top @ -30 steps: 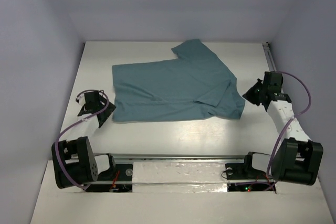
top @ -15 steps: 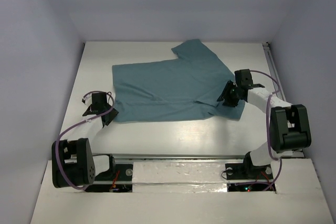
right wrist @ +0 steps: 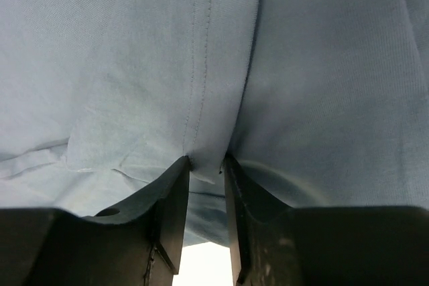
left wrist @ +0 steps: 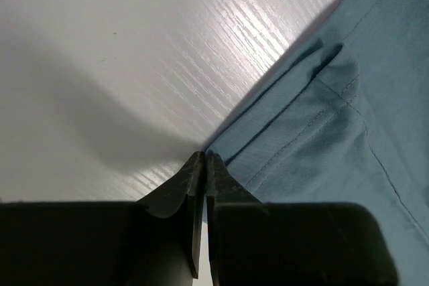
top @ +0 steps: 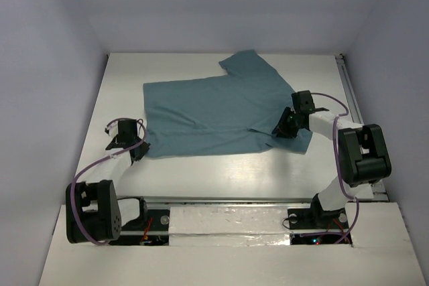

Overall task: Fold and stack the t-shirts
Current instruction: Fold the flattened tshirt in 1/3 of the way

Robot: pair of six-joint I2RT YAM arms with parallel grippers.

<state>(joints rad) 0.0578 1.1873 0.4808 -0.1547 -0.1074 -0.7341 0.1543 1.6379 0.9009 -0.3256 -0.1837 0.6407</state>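
The teal t-shirt (top: 221,108) lies spread flat on the white table, one sleeve pointing to the far side and the other at the near right. My left gripper (top: 139,147) is at the shirt's near left corner; in the left wrist view its jaws (left wrist: 204,155) are shut, with the hemmed corner of the t-shirt (left wrist: 322,132) caught at their tips. My right gripper (top: 280,129) rests on the near right sleeve. In the right wrist view its jaws (right wrist: 206,162) pinch a raised fold of the t-shirt (right wrist: 201,45) by a stitched hem.
Bare white table (top: 201,165) runs between the shirt and the metal rail (top: 228,200) at the arm bases. Pale walls close in the left, back and right sides. A thin strip (top: 345,75) runs along the table's right edge.
My left gripper slid to the shirt's corner and shut on it. My right arm swung in from the right onto the sleeve, opened, then closed on a fold.
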